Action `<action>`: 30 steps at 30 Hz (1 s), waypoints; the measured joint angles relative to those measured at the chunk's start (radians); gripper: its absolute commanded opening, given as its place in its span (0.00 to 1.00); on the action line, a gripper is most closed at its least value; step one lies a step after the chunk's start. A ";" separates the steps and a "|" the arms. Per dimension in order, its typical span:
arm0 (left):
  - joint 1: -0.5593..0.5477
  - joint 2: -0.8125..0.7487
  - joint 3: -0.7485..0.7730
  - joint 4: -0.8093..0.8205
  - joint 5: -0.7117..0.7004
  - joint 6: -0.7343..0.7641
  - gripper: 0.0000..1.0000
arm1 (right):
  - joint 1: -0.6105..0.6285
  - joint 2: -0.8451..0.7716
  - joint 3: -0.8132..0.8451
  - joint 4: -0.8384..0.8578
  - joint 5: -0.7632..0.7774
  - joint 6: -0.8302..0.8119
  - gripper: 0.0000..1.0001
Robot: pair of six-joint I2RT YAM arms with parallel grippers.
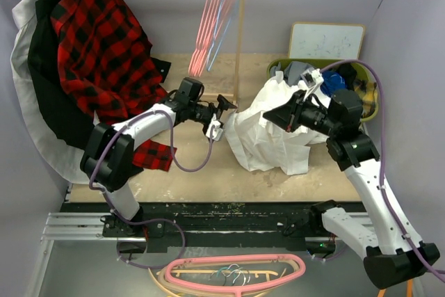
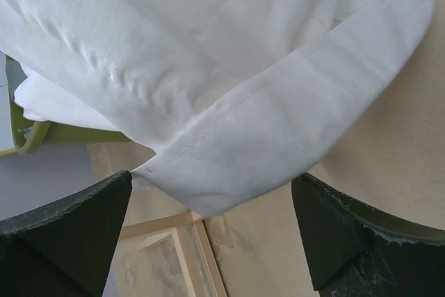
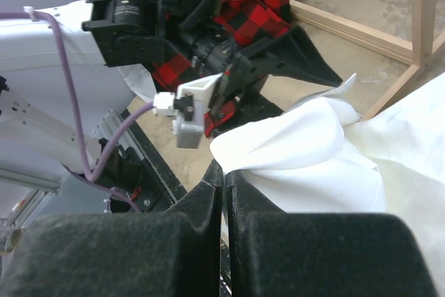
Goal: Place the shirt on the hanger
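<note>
The white shirt (image 1: pixel 268 137) hangs from my right gripper over the table, right of centre. My right gripper (image 1: pixel 276 117) is shut on a fold of the shirt (image 3: pixel 299 158), and the cloth comes out at the fingertips (image 3: pixel 215 179). My left gripper (image 1: pixel 226 111) stands open just left of the shirt. In the left wrist view a hemmed edge of the shirt (image 2: pixel 243 137) hangs just ahead of the gap between the spread fingers (image 2: pixel 69 234), touching neither. A light-blue hanger (image 1: pixel 224 29) hangs on the rod at the back among pink ones.
A red-and-black plaid shirt (image 1: pixel 104 46) hangs at the back left over dark and white garments. Pink hangers (image 1: pixel 207 29) hang beside a wooden post (image 1: pixel 240 46). A green basket (image 1: pixel 365 85) of clothes and a whiteboard (image 1: pixel 327 39) stand back right. More pink hangers (image 1: pixel 236 270) lie below the rail.
</note>
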 measured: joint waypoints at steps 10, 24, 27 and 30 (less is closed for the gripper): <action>-0.054 0.027 -0.007 0.141 -0.118 -0.116 0.33 | 0.000 -0.043 0.000 0.000 -0.027 0.023 0.00; -0.077 -0.095 0.008 -0.057 -0.171 -0.172 0.00 | 0.000 -0.023 0.000 0.011 -0.017 0.038 0.00; -0.068 -0.182 0.041 -0.211 -0.167 -0.178 0.00 | 0.000 0.006 0.002 0.027 -0.014 0.041 0.00; -0.025 -0.270 0.080 -0.376 -0.130 -0.172 0.00 | 0.000 0.060 0.011 0.064 -0.046 0.054 0.00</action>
